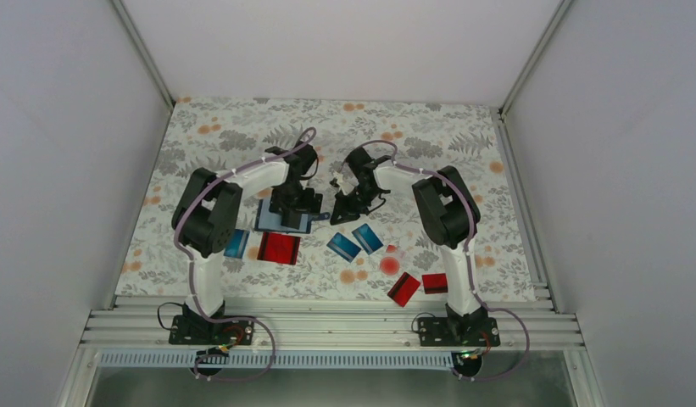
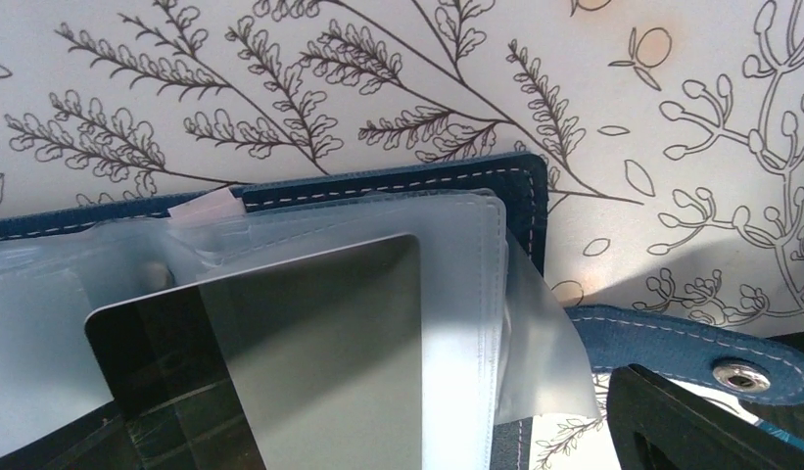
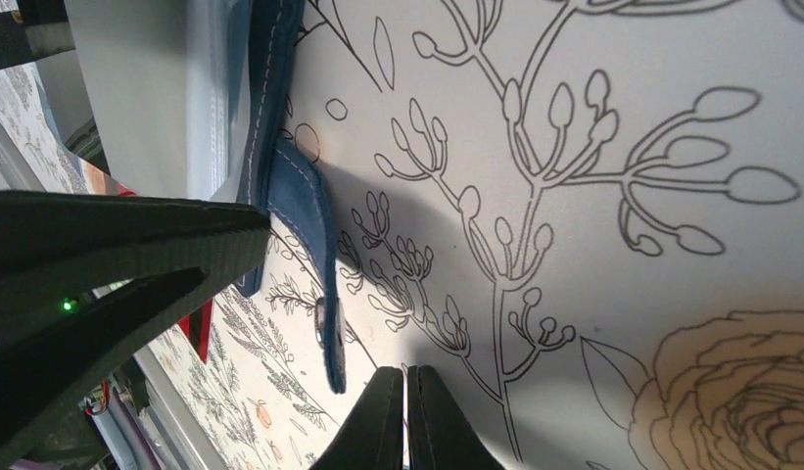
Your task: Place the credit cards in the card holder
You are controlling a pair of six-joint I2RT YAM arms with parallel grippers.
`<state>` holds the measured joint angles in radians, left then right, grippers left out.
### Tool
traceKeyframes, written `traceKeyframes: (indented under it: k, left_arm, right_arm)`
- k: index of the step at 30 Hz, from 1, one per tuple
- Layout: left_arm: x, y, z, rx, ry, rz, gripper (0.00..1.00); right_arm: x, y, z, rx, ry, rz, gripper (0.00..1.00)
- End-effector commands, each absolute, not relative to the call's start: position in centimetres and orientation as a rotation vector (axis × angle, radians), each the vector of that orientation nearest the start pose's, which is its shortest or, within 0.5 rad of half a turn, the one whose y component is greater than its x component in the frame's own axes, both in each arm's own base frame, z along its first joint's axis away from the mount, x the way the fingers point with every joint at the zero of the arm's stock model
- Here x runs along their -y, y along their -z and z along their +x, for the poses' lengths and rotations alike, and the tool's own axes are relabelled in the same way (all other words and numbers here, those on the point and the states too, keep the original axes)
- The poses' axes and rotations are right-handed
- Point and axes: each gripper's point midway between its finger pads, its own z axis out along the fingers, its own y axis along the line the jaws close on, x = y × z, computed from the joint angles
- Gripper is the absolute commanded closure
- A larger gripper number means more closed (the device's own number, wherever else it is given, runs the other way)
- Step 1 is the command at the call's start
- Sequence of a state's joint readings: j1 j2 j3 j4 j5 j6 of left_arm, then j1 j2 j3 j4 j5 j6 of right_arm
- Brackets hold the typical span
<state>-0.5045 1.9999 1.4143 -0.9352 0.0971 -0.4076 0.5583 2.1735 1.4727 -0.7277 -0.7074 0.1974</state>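
**Q:** What kind of place is pictured?

**A:** A robotics lab's test cell. Plain white panels close in three sides on aluminium posts. A floral cloth covers the bench. The left arm and right arm stand bolted to slotted aluminium rails, with cables looping from their bases.
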Motion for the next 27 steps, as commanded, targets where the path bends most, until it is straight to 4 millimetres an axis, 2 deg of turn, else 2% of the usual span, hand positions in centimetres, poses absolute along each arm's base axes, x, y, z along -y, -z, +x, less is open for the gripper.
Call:
traceKeyframes:
  k: [1, 4, 9, 11, 13, 14, 16, 18, 27]
  left_arm:
    - [19.7, -3.2, 32.6, -3.089, 0.316, 0.112, 0.00]
    - [19.6, -3.9, 32.9, -3.042, 0.442, 0.089, 0.00]
    - [18.1, -4.2, 32.9, -3.036, 0.348, 0.116, 0.00]
    - [18.5, -5.5, 32.8, -2.998, 0.513, 0.077, 0.00]
    - [18.2, -6.2, 32.9, -2.979, 0.566, 0.051, 0.00]
    - [17.7, -6.3, 32.9, -2.983, 0.536, 0.044, 0.00]
    - [15.7, -6.1, 32.9, -3.016, 0.352, 0.044, 0.00]
    - [15.0, -6.4, 32.9, -3.009, 0.315, 0.061, 0.00]
    - [16.7, -5.4, 32.4, -3.001, 0.482, 0.114, 0.00]
  right_arm:
    - [-31.4, -0.6, 30.2, -3.038, -1.062, -0.661, 0.96]
    - [-31.2, -0.5, 30.2, -3.050, -1.036, -0.664, 0.96]
    - [-31.1, -0.6, 30.6, -3.053, -1.002, -0.657, 0.96]
    - [-31.0, -0.6, 30.7, -3.062, -0.988, -0.632, 0.95]
    - [-31.0, -0.6, 30.8, -3.064, -0.981, -0.620, 0.96]
    - [-31.0, -0.7, 30.9, -3.064, -0.978, -0.614, 0.96]
    - [-31.0, -0.7, 30.9, -3.066, -0.973, -0.603, 0.96]
    - [-31.0, -0.8, 31.0, -3.067, -0.972, -0.591, 0.96]
    - [-31.3, -0.7, 31.1, -3.072, -0.988, -0.544, 0.96]
